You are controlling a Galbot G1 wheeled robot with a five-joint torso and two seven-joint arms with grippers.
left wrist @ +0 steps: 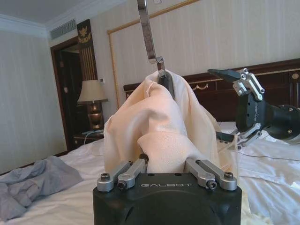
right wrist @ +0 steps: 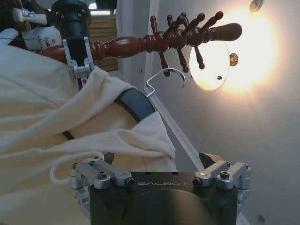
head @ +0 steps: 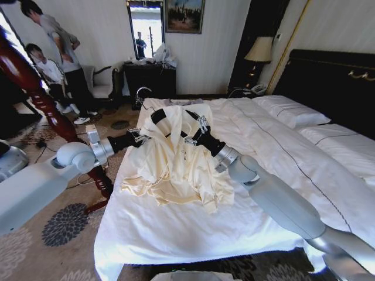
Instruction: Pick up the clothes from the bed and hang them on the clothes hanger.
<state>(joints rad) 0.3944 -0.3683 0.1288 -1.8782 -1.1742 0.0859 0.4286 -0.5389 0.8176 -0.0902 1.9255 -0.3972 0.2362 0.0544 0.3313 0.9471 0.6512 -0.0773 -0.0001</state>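
Note:
The cream clothes [head: 176, 167] lie on the white bed [head: 176, 234], with the upper part draped over the black clothes hanger [head: 158, 115]. Its wire hook [head: 142, 91] points toward the bed's far corner. My left gripper [head: 142, 138] is shut on the cloth at one hanger shoulder; the right wrist view shows its fingers [right wrist: 84, 77] pinching the cream clothes [right wrist: 42, 117] beside the clothes hanger [right wrist: 133, 103]. My right gripper [head: 190, 129] stands open at the other side of the collar. It appears as the right gripper [left wrist: 225, 105] with jaws spread, beside the clothes [left wrist: 154, 126].
A reddish wooden coat post [head: 35, 88] stands left of the bed. A small grey-blue garment [left wrist: 33, 183] lies farther up the sheets. Pillows [head: 293, 108] and a dark headboard [head: 334, 76] are at the right. People stand by a dark desk [head: 149, 79].

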